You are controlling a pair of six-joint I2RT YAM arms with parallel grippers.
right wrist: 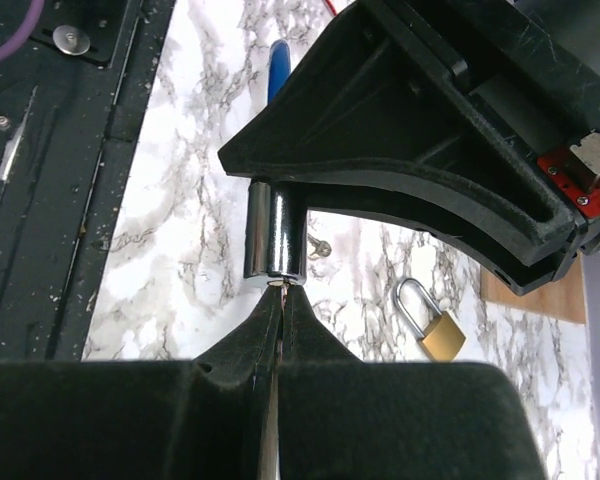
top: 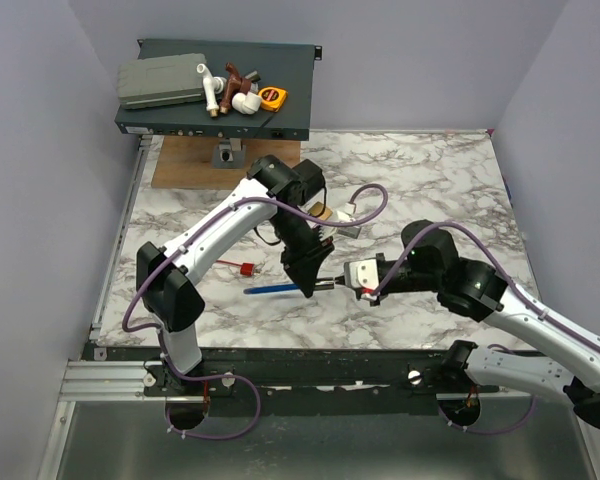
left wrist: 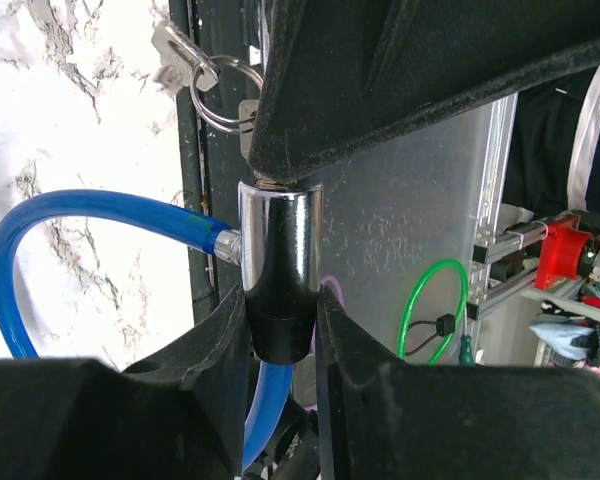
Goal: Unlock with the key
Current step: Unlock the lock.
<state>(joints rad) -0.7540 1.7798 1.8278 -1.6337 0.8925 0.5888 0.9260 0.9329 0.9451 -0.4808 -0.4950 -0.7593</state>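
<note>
A red plug-like piece on a thin red cord is seen lying on the tabletop (top: 430, 180) left of the arms' meeting point, apart from both end effectors and not gripped. The ring key (left wrist: 265, 182) is seen only as a small metal stub at the end of the cylinder (left wrist: 280, 240). Its ring (left wrist: 215, 100) and spare keys hang just beside it.

The right end effector (right wrist: 282, 300) is clenched, tips pressed together at that end of the cylinder, and is judged to be pinching the ring key. The left end effector (left wrist: 280, 340) is closed around the cylinder's black lower end, which is held off the tabletop. The blue cable (left wrist: 80, 205) is seen plugged into the cylinder's side.

Progress is judged as mid-task. The lock is held and a key appears to be presented at the keyhole, but no release is shown. The turn and the pulling of the cable are left. How deep the key is seated cannot be told. A brass padlock (right wrist: 440, 335) lies untouched farther back.

No brand, label or writing can be read.
</note>
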